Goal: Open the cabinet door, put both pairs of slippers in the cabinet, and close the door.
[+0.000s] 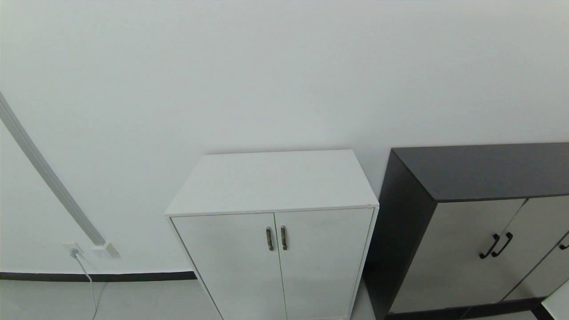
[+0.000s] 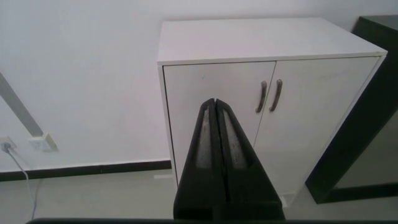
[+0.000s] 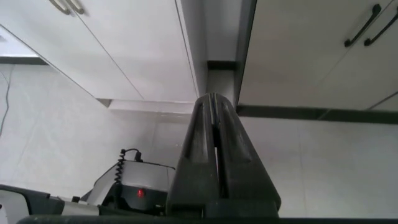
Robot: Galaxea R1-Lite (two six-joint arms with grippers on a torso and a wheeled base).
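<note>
Against a pale wall (image 1: 266,66), an upright white cabinet (image 1: 271,186), taller than wide, front toward the robot, both doors shut, two vertical metal handles (image 1: 276,238) side by side at the centre seam. Just beside it on the right, a dark cabinet (image 1: 480,171). Before the white doors, left gripper (image 2: 215,102), pinched fully together, empty. Near the gap between cabinets, right gripper (image 3: 214,96), likewise closed, empty.

Bright, even, diffuse light. Wall (image 1: 284,66) uniformly lit; shadows soft. Faint shade in gap between white cabinet (image 1: 271,182) and dark cabinet (image 1: 489,171). Dull sheen on grey doors (image 1: 466,249) at right. Head view wide-angle: cabinet verticals converge downward, conduit (image 1: 44,173) slants at left edge. Left pincer (image 2: 216,106) and right pincer (image 3: 214,99) read as dark near masses against pale surroundings.
</note>
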